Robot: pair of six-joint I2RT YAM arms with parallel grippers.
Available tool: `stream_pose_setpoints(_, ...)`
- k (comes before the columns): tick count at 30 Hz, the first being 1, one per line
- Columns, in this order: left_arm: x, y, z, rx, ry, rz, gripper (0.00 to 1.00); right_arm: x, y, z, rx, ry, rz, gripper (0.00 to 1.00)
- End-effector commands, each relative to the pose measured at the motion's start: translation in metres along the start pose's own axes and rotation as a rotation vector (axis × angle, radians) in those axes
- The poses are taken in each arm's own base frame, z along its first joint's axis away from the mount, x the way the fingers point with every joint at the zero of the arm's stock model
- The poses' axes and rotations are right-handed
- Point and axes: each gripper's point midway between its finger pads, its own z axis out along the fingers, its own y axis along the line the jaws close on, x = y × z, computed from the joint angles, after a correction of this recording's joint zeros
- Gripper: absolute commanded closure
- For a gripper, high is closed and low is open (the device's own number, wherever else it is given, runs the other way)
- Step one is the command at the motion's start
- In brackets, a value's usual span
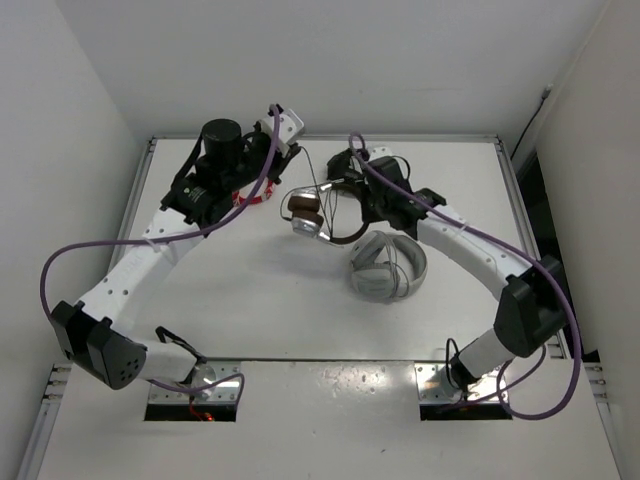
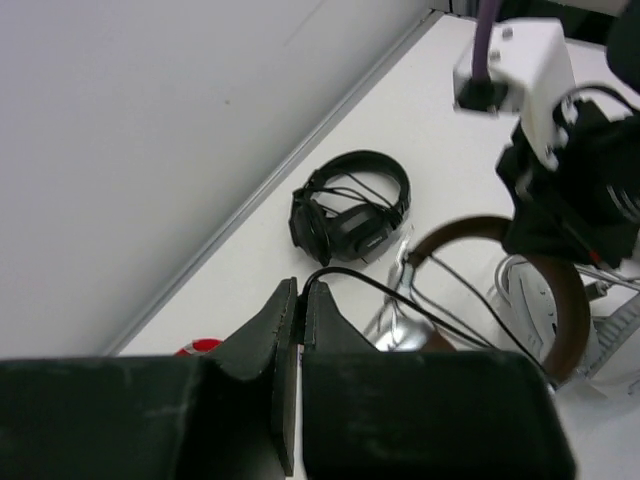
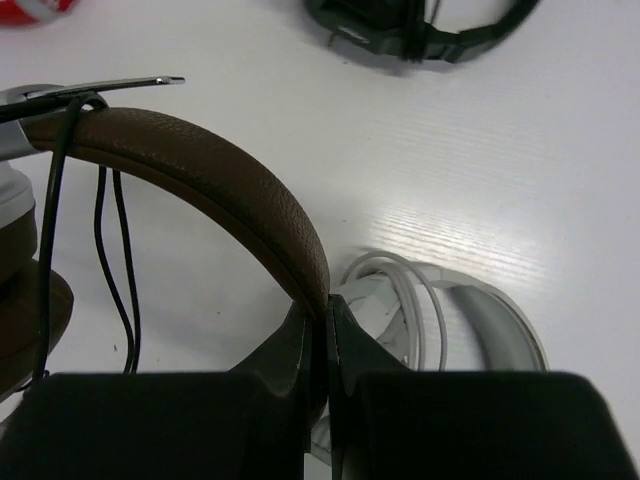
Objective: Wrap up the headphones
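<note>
The headphones' brown headband (image 1: 338, 238) and a silver ear cup with a brown pad (image 1: 305, 213) are held up near the table's middle. My right gripper (image 3: 325, 305) is shut on the headband (image 3: 200, 170); it shows in the top view (image 1: 358, 205) just right of the headphones. My left gripper (image 2: 301, 290) is shut on the thin black cable (image 2: 400, 295), which runs from its tips down to the headphones. In the top view the left gripper (image 1: 291, 152) is up and left of the ear cup. Cable loops (image 3: 110, 250) hang under the headband.
Larger light grey headphones (image 1: 388, 265) lie under the right wrist, also in the right wrist view (image 3: 470, 310). Black headphones (image 2: 350, 210) lie near the back wall. A red item (image 2: 200, 347) lies by the left gripper. White walls close the table's left and back.
</note>
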Motion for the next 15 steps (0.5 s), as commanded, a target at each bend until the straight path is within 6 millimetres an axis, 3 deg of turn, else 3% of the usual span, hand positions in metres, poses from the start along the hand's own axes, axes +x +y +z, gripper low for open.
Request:
stream_pose_setpoints(1,-0.043,0.025,-0.008,-0.073,-0.119,0.056,1.00,-0.035,0.023,-0.021,-0.076,-0.176,-0.142,1.00)
stream_pose_setpoints(6,-0.031,0.013,0.005,0.010,-0.107,0.110,1.00,-0.037,0.052,-0.037,-0.175,-0.222,-0.258,1.00)
stream_pose_setpoints(8,-0.022,0.013,0.011,0.033,-0.099,0.105,1.00,-0.040,0.060,-0.046,-0.196,-0.256,-0.311,1.00)
stream_pose_setpoints(9,-0.022,0.011,0.011,0.046,-0.104,0.105,1.00,-0.031,0.066,-0.045,-0.203,-0.250,-0.346,1.00)
stream_pose_setpoints(10,-0.015,0.014,0.014,0.042,-0.088,0.079,1.00,-0.038,0.070,-0.051,-0.206,-0.291,-0.358,1.00)
stream_pose_setpoints(13,0.003,0.018,0.023,0.096,-0.073,-0.004,1.00,-0.041,0.074,-0.059,-0.197,-0.345,-0.422,1.00)
stream_pose_setpoints(15,0.001,0.017,0.025,0.140,-0.088,-0.037,1.00,-0.043,0.071,-0.061,-0.181,-0.362,-0.443,1.00)
